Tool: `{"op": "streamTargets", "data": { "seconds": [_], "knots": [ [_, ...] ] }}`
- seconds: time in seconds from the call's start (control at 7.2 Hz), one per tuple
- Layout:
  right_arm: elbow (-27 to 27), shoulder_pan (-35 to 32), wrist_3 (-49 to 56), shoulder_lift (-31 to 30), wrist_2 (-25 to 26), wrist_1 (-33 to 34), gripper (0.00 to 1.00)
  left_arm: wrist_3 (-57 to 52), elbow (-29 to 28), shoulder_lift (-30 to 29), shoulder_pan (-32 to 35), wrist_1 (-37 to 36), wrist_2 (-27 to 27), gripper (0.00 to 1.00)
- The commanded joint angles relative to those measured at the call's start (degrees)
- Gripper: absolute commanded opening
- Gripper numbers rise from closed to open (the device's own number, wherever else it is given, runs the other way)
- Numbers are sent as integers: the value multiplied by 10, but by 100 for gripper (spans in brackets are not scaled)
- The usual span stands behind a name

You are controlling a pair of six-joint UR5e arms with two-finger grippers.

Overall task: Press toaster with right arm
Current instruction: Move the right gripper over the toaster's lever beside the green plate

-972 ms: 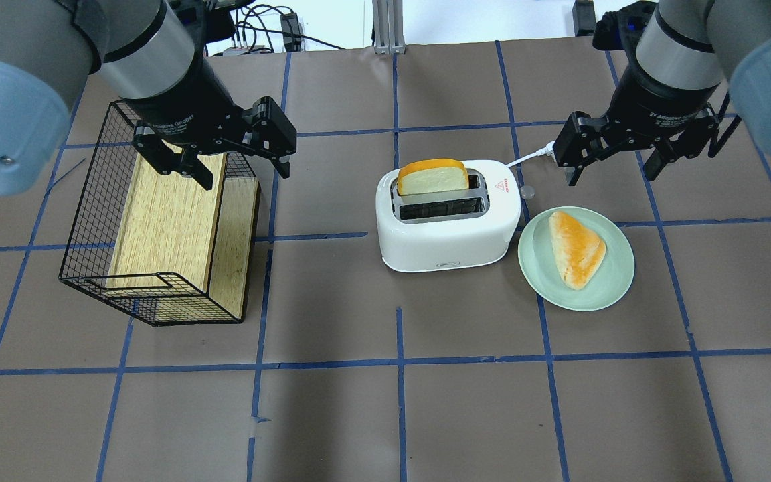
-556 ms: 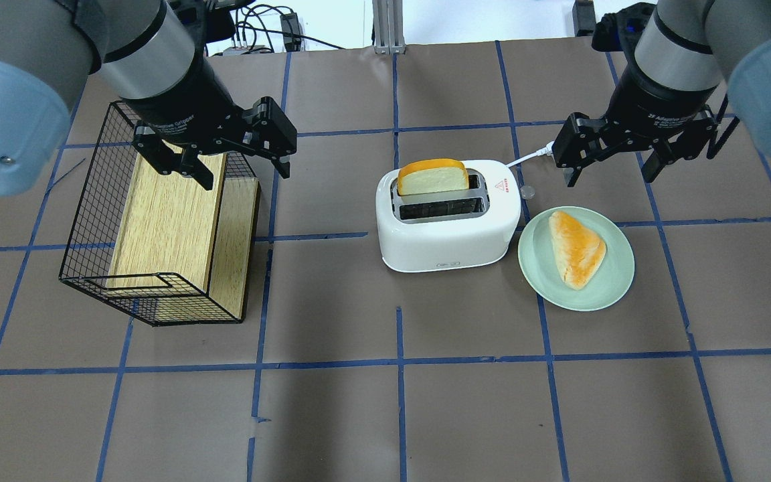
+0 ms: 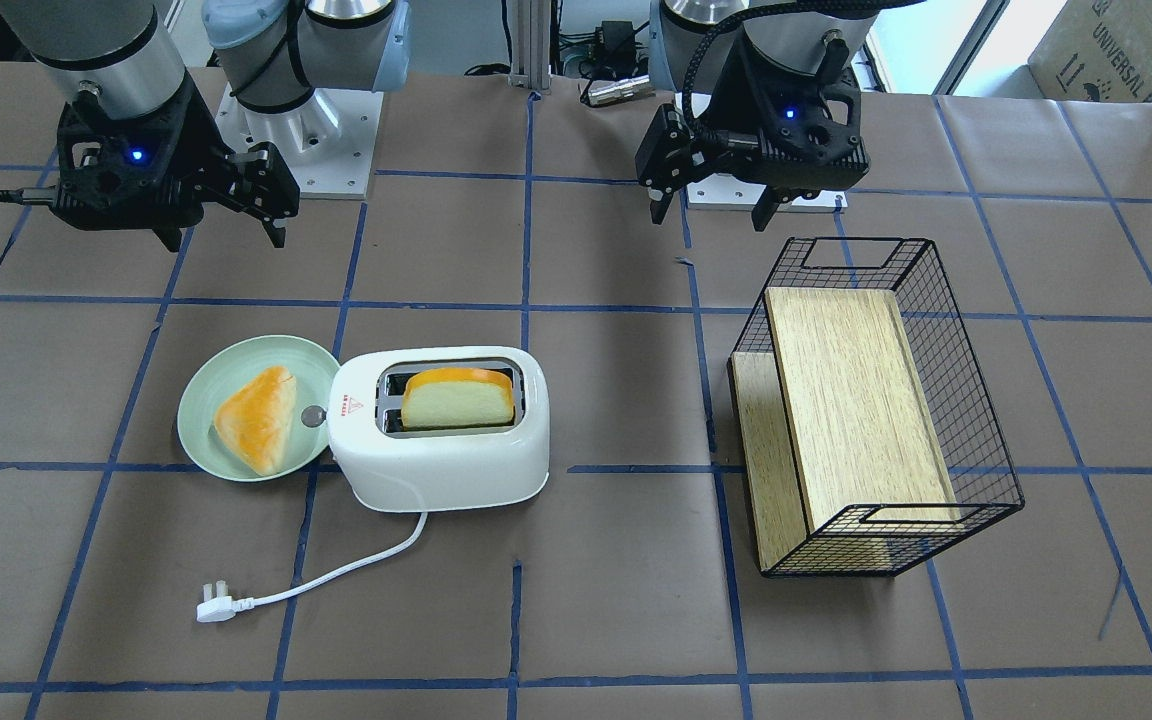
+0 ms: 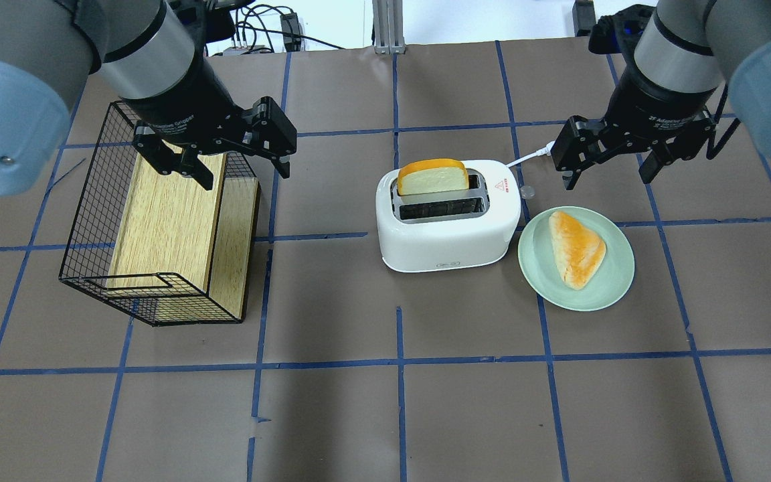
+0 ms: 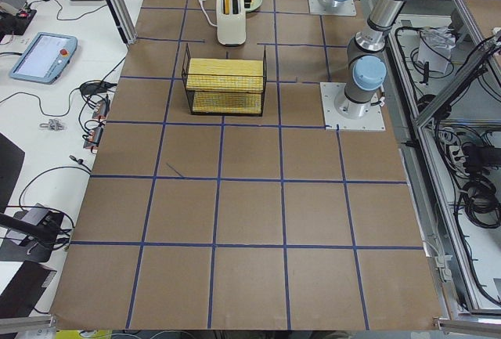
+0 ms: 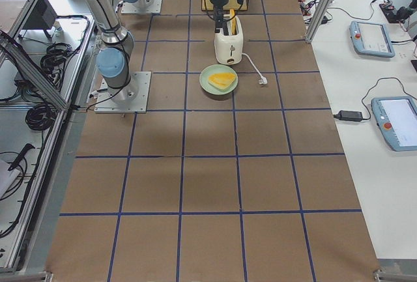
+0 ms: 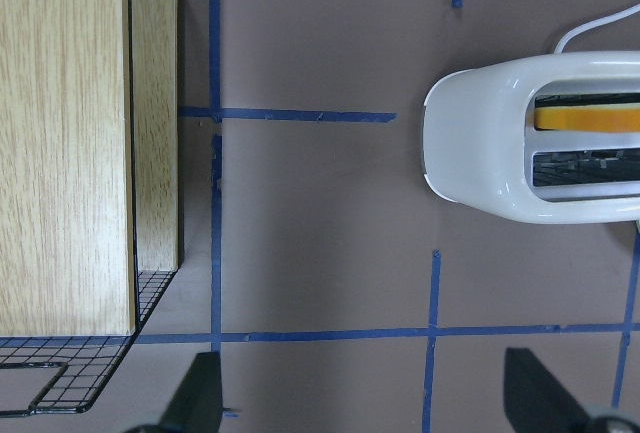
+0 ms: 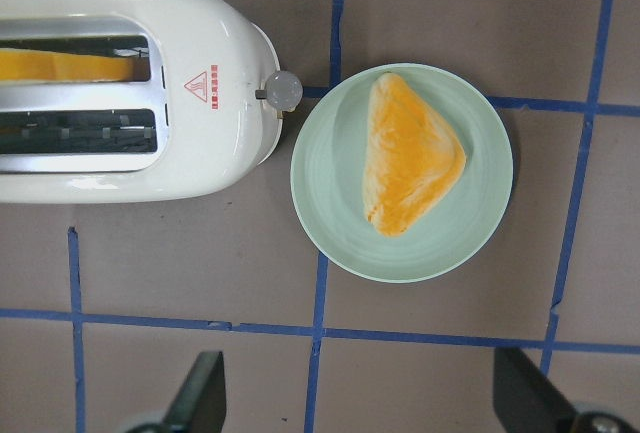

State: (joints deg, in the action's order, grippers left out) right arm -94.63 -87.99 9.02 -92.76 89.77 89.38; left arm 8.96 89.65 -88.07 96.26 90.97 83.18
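Observation:
The white toaster (image 4: pixel 449 231) stands mid-table with a slice of bread (image 4: pixel 432 177) upright in its far slot. Its small grey lever (image 4: pixel 527 192) sticks out of its right end, also seen in the right wrist view (image 8: pixel 283 90), next to the red triangle sticker (image 8: pixel 196 85). My right gripper (image 4: pixel 608 175) is open and empty. It hovers to the right of the toaster and a little beyond it, above the far rim of the plate. My left gripper (image 4: pixel 245 175) is open and empty over the wire basket's far corner.
A pale green plate (image 4: pixel 620 281) with a wedge of bread (image 4: pixel 576 248) sits against the toaster's lever end. A black wire basket (image 4: pixel 84 268) holding a wooden board is at the left. The toaster's cord and plug (image 3: pixel 211 607) lie beyond it.
My right gripper has shifted very slightly, towards the toaster. The left arm, toaster and plate have not moved.

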Motion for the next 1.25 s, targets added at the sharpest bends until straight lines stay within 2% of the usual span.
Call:
{"op": "streamTargets", "data": {
  "seconds": [0.0, 0.14, 0.28, 0.56, 0.69, 0.83, 0.97, 1.11],
  "knots": [
    [-8, 0, 201, 5, 4, 7, 79, 0, 0, 0, 1, 0, 0, 100],
    [-38, -1, 280, 7, 1, 59, 62, 0, 0, 0, 0, 0, 0, 100],
    [-85, -1, 354, 7, 1, 129, 51, 0, 0, 0, 0, 0, 0, 100],
    [-161, -1, 562, 22, 1, 294, 40, 0, 0, 0, 1, 0, 0, 100],
    [-163, -2, 612, 39, -1, 324, 35, 0, 0, 0, 1, 0, 0, 100],
    [-158, -5, 643, 55, -13, 327, 31, 0, 0, 0, 1, 0, 0, 100],
    [-152, -4, 726, 77, -44, 359, 30, 0, 0, 0, 0, 0, 0, 100],
    [-150, -4, 732, 87, -62, 366, 30, 0, 0, 0, 0, 0, 0, 100]
  ]
}}
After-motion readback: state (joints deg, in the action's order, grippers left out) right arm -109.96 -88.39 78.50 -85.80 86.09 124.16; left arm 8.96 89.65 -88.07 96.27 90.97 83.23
